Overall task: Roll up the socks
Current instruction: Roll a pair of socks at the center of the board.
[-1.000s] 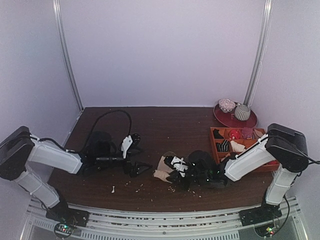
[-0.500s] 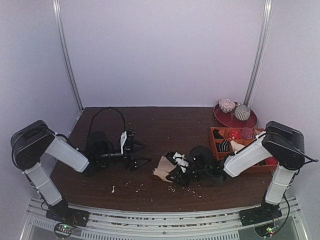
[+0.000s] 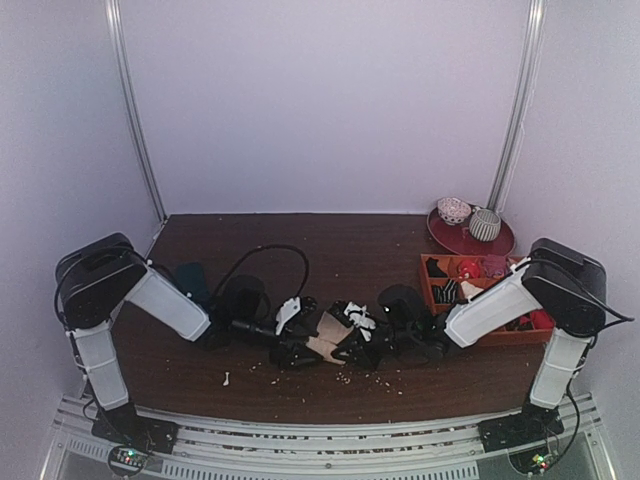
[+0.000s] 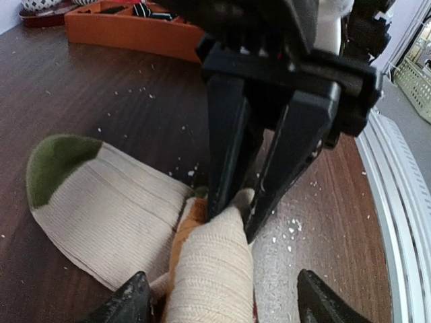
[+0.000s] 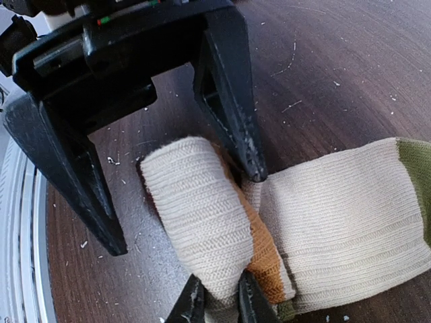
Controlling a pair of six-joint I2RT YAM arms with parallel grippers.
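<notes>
The socks [image 5: 343,222] are cream knit with an orange stripe and a green toe, lying at the table's middle front [image 3: 325,328]. One end is rolled into a thick roll [image 5: 195,215], the rest lies flat [image 4: 108,208]. My right gripper [image 5: 217,306] is shut on the near end of the roll; it also shows in the top view [image 3: 352,345]. My left gripper [image 4: 225,303] is open, its fingers [image 5: 232,128] straddling the roll from the opposite side; in the top view it is just left of the socks [image 3: 290,345].
An orange tray [image 3: 436,300] with sock bundles stands at the right, a red plate [image 3: 450,238] with a patterned bowl and a striped cup behind it. A dark sock [image 3: 190,275] lies at the left. White crumbs [image 3: 345,378] dot the wood. The metal rail [image 4: 397,202] runs along the front edge.
My left arm has swung right from the table's left-middle to the socks, its open gripper now around the roll. My right gripper has stayed on the roll, shifting slightly.
</notes>
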